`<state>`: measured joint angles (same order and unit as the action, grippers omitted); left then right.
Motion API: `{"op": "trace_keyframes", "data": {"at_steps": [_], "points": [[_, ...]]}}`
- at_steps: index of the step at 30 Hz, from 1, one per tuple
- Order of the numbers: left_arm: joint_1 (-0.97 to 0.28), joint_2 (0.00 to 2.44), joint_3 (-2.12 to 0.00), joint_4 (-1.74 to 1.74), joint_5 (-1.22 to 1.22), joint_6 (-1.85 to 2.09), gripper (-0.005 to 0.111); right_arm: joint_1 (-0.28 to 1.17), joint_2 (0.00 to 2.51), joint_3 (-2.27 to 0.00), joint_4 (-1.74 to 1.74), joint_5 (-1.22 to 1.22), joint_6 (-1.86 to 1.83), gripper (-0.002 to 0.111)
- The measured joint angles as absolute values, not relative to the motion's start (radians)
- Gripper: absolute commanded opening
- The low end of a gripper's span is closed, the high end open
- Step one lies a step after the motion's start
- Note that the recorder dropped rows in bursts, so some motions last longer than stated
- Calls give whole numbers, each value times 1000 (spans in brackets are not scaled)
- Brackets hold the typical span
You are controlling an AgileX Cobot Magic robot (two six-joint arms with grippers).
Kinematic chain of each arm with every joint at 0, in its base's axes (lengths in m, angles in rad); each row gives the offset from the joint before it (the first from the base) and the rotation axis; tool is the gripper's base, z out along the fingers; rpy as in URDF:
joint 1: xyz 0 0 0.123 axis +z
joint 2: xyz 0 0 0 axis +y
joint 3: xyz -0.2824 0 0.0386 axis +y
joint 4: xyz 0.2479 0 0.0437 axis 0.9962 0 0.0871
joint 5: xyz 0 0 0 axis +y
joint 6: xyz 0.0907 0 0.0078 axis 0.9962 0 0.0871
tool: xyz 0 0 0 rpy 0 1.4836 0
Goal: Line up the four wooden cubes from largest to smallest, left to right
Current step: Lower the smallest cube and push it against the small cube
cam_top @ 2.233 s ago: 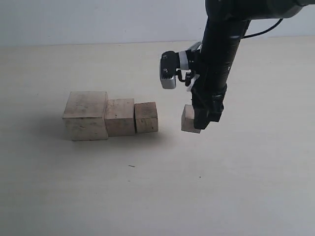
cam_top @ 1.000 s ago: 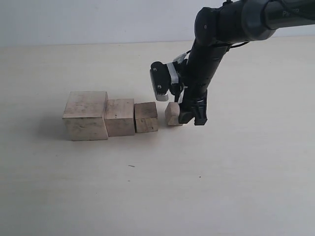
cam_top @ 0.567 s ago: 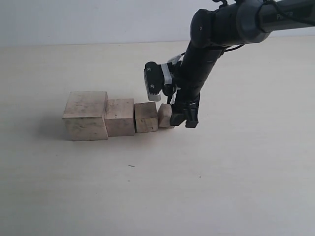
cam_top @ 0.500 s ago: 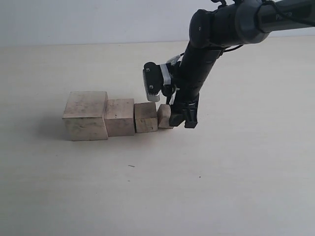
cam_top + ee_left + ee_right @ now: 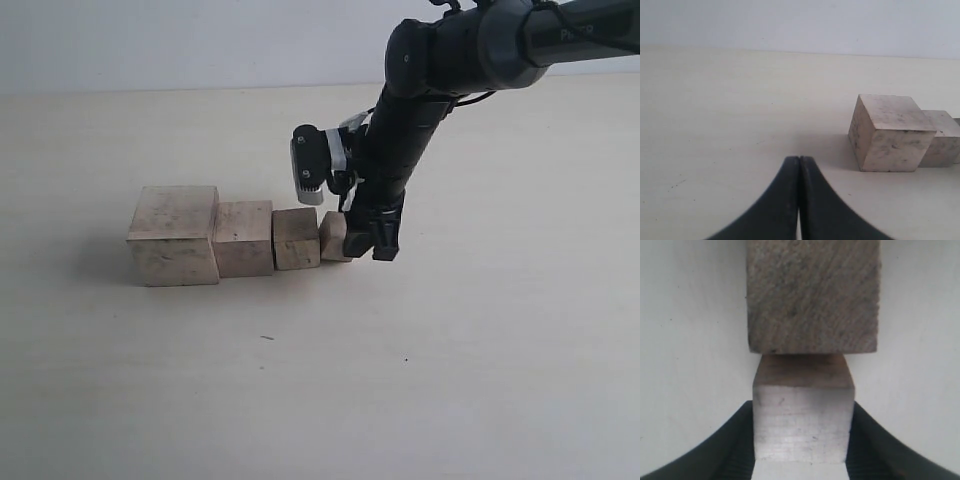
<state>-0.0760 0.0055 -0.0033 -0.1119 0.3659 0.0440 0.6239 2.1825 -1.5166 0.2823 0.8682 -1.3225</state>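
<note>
Four pale wooden cubes stand in a row on the table: the largest cube [image 5: 174, 235] at the left, then the second cube [image 5: 244, 238], the third cube [image 5: 297, 238] and the smallest cube [image 5: 333, 237]. My right gripper [image 5: 358, 240] is shut on the smallest cube [image 5: 803, 425], which rests on the table against the third cube [image 5: 812, 295]. My left gripper [image 5: 799, 159] is shut and holds nothing; it hangs left of the largest cube [image 5: 888, 133], with the second cube [image 5: 941, 138] behind that. The left arm is outside the exterior view.
The pale tabletop [image 5: 300, 380] stretches in front of the row and to its right. A white wall [image 5: 200, 40] closes the far side. The right arm [image 5: 420, 90] leans in from the upper right above the row's right end.
My right gripper carried the smallest cube leftward and down until it touched the third cube. Over the last half second it has hardly moved. The other cubes stayed put.
</note>
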Motion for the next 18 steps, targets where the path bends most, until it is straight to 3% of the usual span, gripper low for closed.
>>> {"op": "trace_keyframes", "data": {"at_steps": [6, 18], "points": [[-76, 6, -3, -112, 366, 44, 0, 624, 2189, -1517, 285, 875, -1264, 62], [-76, 6, -3, -112, 366, 44, 0, 624, 2176, -1517, 276, 881, -1208, 64]]}}
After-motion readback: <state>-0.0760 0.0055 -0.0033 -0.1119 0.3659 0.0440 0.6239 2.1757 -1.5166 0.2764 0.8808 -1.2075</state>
